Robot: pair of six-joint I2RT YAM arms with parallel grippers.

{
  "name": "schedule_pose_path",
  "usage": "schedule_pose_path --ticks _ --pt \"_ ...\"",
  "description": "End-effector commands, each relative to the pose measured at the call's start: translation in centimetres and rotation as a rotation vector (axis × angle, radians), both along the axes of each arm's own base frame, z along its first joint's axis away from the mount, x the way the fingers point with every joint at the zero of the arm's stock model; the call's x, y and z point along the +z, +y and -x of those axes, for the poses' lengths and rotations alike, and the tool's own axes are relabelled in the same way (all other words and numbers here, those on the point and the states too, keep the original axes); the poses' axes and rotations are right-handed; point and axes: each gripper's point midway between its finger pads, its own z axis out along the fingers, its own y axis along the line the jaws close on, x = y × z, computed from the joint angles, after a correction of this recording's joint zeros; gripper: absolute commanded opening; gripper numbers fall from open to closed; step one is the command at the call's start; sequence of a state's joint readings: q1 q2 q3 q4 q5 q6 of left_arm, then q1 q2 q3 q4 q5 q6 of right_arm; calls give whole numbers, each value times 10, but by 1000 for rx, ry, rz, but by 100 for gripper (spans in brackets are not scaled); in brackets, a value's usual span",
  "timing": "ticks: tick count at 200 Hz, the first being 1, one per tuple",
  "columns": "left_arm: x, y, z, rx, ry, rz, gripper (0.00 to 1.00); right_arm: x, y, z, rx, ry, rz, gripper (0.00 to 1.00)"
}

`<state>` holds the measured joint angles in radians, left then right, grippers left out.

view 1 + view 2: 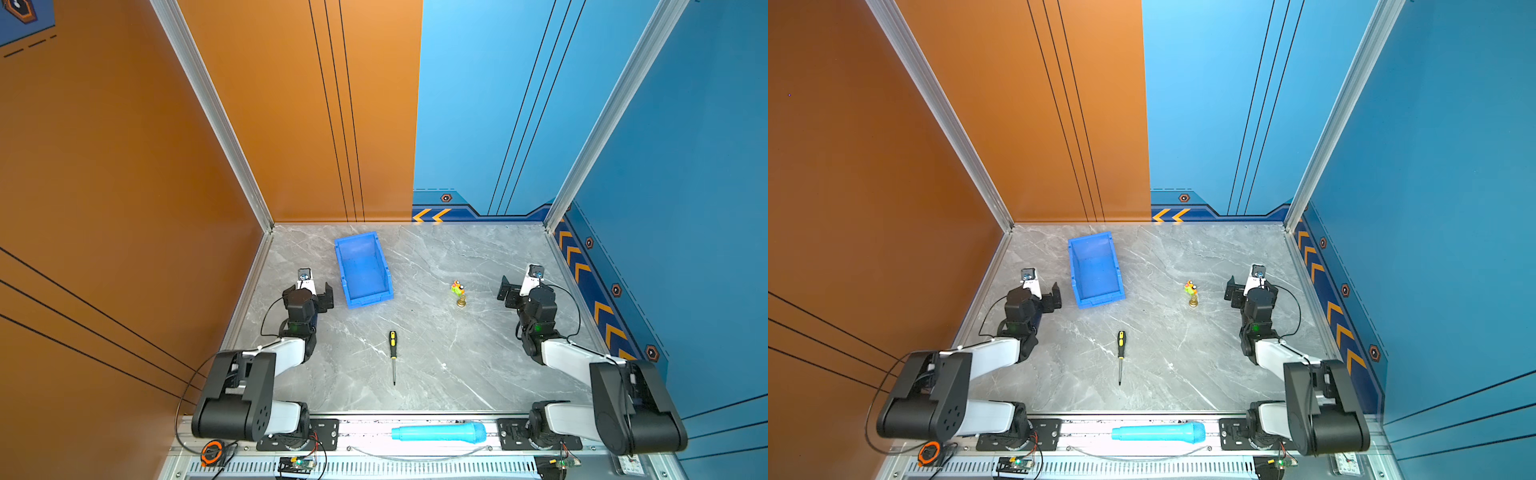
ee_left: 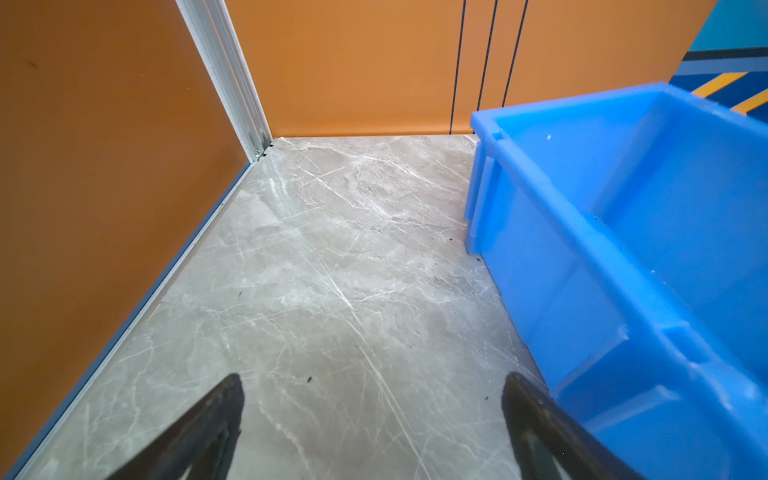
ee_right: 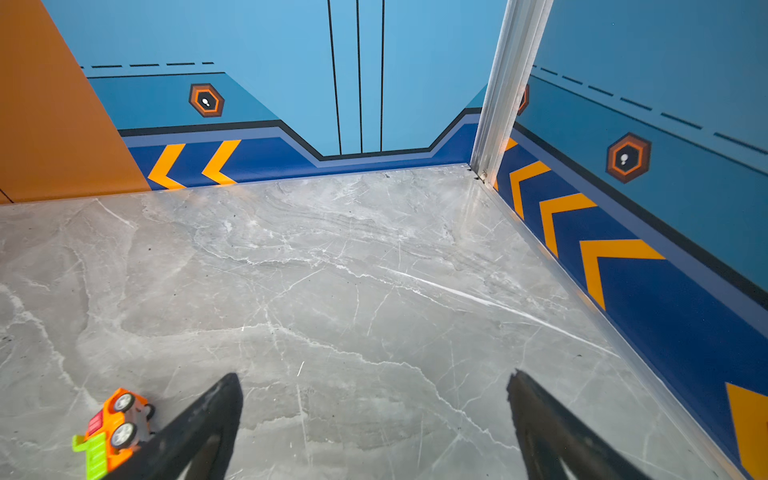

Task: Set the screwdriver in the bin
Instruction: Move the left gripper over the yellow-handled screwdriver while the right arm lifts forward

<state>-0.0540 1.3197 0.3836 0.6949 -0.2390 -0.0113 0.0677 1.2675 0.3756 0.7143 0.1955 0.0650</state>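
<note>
Screwdriver [image 1: 392, 353] lies flat on table [image 1: 436, 365], lower centre in both top views, well apart from empty bin [image 1: 361, 270] up-left of it. Left gripper [image 2: 372, 386] just beside bin, right gripper [image 3: 374, 386] far right. Both jaws spread wide, grasping nothing.

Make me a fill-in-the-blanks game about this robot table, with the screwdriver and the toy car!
1. The small screwdriver with the yellow-and-black handle lies on the grey marble table, outside the bright ____ plastic bin.
2. Nothing is in the bin, so it is ____.
3. The left end effector holds nothing; its jaws are ____.
4. The little orange toy car sits nearer the right end effector than the ____ one.
Missing words: blue, empty, open, left.
</note>
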Motion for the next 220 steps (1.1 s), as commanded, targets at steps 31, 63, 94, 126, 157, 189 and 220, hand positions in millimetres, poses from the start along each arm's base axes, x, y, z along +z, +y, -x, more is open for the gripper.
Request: schedule_pose_path --ticks 31,63,94,126,157,189,220 --pt "16 -5 37 71 203 113 98 23 12 20 -68 115 -101 100" --pt "24 -16 69 131 340 252 98 24 37 39 -62 283 -150 100" --pt "28 -52 92 21 492 301 98 28 79 59 42 371 -177 100" --pt "30 -95 110 -91 564 345 98 33 113 75 143 364 -226 100" --pt "19 -135 124 -145 631 355 98 29 147 79 278 390 -214 100" --pt "-8 -174 136 -162 725 337 98 20 173 81 423 425 -170 100" --pt "-35 -203 137 -166 813 332 98 12 193 88 536 456 -190 100"
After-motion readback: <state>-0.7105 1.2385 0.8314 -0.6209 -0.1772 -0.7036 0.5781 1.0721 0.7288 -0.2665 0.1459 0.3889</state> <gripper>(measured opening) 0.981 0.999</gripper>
